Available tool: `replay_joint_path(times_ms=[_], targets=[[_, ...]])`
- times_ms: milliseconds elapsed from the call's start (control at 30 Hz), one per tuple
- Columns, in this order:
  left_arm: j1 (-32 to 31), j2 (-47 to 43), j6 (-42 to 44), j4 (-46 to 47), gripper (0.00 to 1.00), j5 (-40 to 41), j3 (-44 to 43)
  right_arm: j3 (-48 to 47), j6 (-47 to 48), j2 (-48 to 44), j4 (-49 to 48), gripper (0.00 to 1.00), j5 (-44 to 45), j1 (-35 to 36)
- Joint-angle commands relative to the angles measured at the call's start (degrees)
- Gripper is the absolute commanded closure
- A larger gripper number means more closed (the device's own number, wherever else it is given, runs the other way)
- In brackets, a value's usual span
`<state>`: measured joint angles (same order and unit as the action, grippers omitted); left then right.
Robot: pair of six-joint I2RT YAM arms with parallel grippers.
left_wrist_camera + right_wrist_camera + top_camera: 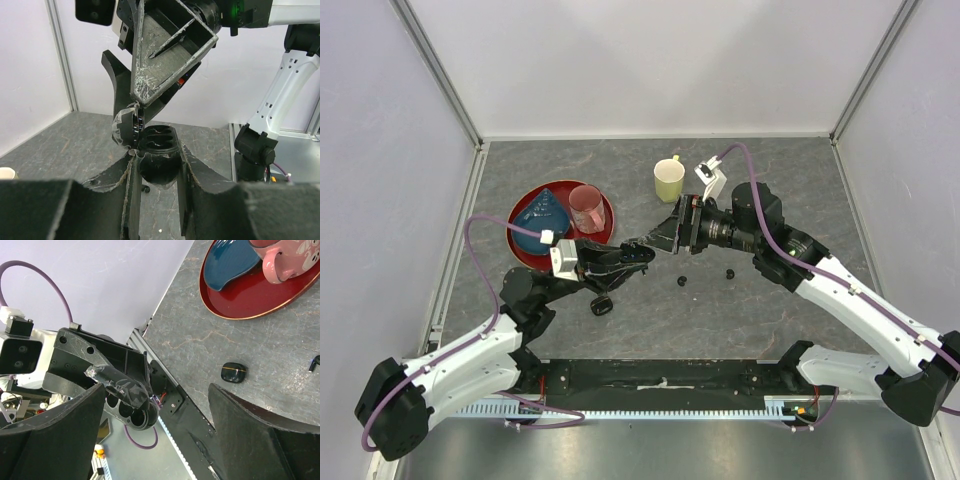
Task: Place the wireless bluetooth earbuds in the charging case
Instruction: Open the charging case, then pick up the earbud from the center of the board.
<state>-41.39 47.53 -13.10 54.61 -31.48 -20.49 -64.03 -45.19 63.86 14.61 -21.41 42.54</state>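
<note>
My left gripper point(625, 257) is shut on the black charging case point(159, 150), held above the table with its lid open and its empty sockets showing. The same case point(132, 412) shows in the right wrist view between my right gripper's fingers. My right gripper point(660, 238) is open, right beside the case and slightly above it, with nothing in its jaws. Two tiny black earbuds point(682, 280) point(729, 273) lie on the table to the right of the case. One earbud point(314, 362) shows at the right edge of the right wrist view.
A closed glossy black pod point(601, 305) point(234, 372) lies on the table under the left arm. A red plate point(525, 252) with a blue cone point(542, 212) and a pink cup point(586, 208) stands at the left. A yellow mug point(669, 180) stands behind the right gripper.
</note>
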Motion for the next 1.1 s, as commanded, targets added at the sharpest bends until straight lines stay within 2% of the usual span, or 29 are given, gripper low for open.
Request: replay_joint_path(times_ms=[0,200,367,567,700,867,967,1067], targets=[[-0.4,-1.2,0.3,2.9,0.98,1.0,0.9,-2.1,0.0,-0.3,-4.1,0.09,-0.1,-0.4],[-0.4,-2.2,1.6,2.3,0.98,3.8,2.4,-2.4,-1.0,-2.6,-7.4,0.05,-2.1,-0.7],[-0.4,-3.3,1.9,2.4,0.98,4.9,3.0,-2.5,-0.9,-4.6,-7.0,0.03,0.2,-1.8],[-0.4,-5.7,1.0,5.5,0.98,6.3,4.7,-2.5,3.0,-4.4,4.4,0.02,9.4,-7.9],[-0.4,-7.8,0.9,7.8,0.98,7.3,5.3,-0.8,6.2,-3.4,11.5,0.03,10.2,-14.4],[-0.4,-8.1,0.9,11.6,0.98,7.9,6.7,1.4,11.4,-1.9,17.7,0.07,13.8,-18.8],[-0.4,-7.2,2.5,19.6,0.98,7.2,9.1,2.2,13.8,0.0,22.0,0.1,18.4,-19.8],[-0.4,-6.7,1.8,22.6,0.98,7.7,10.0,5.7,14.4,0.5,23.0,0.23,19.2,-21.3]])
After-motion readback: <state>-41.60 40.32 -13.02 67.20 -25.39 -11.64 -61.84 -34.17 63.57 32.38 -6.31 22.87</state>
